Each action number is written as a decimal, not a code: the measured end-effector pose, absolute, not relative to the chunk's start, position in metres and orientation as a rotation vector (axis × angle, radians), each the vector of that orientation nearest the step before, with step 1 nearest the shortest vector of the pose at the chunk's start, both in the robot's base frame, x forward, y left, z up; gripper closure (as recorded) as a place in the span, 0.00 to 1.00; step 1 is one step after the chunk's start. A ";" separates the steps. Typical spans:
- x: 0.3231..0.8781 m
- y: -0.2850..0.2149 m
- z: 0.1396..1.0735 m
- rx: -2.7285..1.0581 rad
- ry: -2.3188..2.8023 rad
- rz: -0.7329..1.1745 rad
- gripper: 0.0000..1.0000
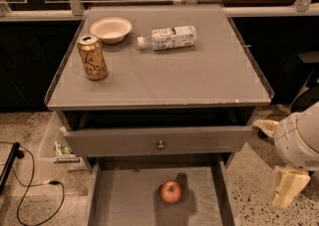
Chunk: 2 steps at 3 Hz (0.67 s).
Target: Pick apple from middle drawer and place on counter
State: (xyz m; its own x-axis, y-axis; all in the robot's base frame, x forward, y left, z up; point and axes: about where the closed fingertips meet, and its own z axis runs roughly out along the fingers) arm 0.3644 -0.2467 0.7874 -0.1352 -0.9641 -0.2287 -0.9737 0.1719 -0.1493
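Note:
The red apple (170, 191) lies on the flat grey floor of the open middle drawer (124, 197), near its middle. The grey counter (169, 73) is above it. My arm's white joint (299, 143) is at the right edge, beside the cabinet. The cream-coloured gripper (288, 186) hangs below the joint, outside the drawer's right wall. It is to the right of the apple, apart from it, and holds nothing that I can see.
On the counter stand a gold can (92, 56), a white bowl (110, 28) and a lying white bottle (168, 38). A drawer with a round metal knob (160, 145) is partly open above the middle drawer. Cables (30, 185) and a white bin (52, 143) are on the floor at left.

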 end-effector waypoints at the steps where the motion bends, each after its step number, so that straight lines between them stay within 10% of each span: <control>1: 0.364 -0.246 0.788 -1.862 2.183 0.054 0.00; 2: 0.363 -0.237 0.762 -1.892 2.184 0.138 0.00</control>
State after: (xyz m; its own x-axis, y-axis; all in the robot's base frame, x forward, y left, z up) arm 0.3632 -0.2367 0.7624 -0.1271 -0.9606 -0.2472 -0.9840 0.1535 -0.0904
